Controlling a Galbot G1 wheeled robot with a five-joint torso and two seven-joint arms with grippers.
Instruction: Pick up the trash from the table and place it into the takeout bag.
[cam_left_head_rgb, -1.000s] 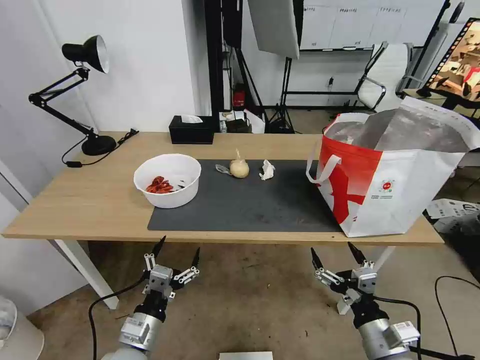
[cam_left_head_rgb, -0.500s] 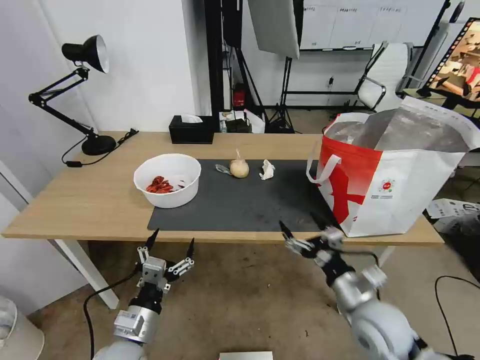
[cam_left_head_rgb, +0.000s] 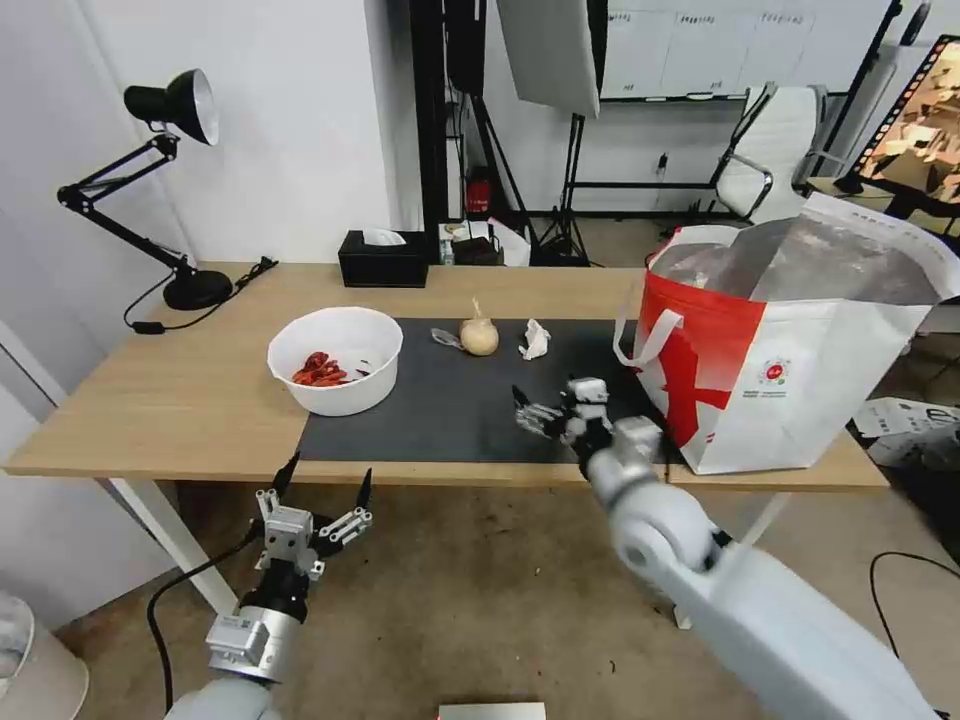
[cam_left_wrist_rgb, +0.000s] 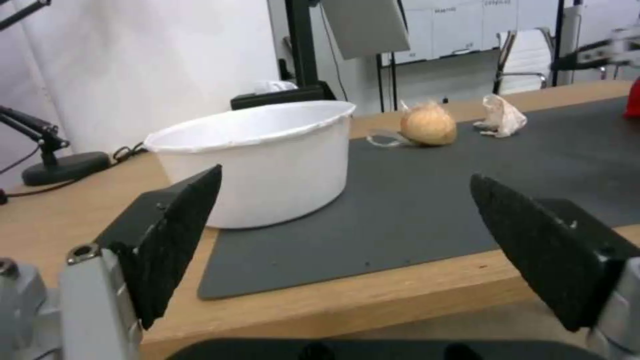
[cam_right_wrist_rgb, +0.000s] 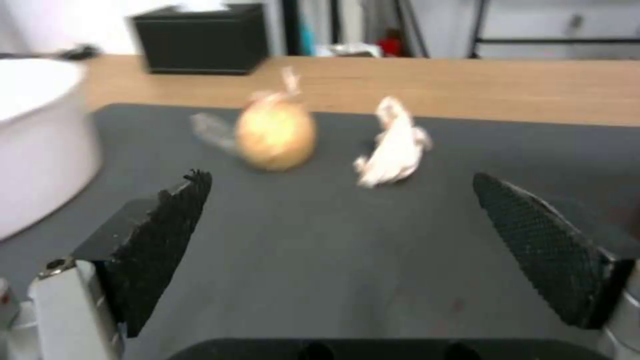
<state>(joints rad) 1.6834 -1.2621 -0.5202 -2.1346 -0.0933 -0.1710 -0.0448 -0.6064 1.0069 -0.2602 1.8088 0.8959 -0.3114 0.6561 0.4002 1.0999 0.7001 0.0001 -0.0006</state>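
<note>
Right arm stretched forward and raised, wrist level, right hand (cam_left_head_rgb: 548, 408) with fingers (cam_right_wrist_rgb: 540, 245) spread wide and nothing between them, left arm held low, left hand (cam_left_head_rgb: 322, 487) pointing forward and up, fingers (cam_left_wrist_rgb: 173, 235) spread wide, nothing held

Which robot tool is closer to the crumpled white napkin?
The right tool. It is over the dark mat, just in front of the napkin. The left tool hangs below the table's front edge, near the white bowl.

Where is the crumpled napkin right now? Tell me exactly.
In the head view the crumpled white napkin lies at the far edge of the dark grey mat, between the beige bulb-shaped lump and the takeout bag, beyond the open right gripper.
</note>
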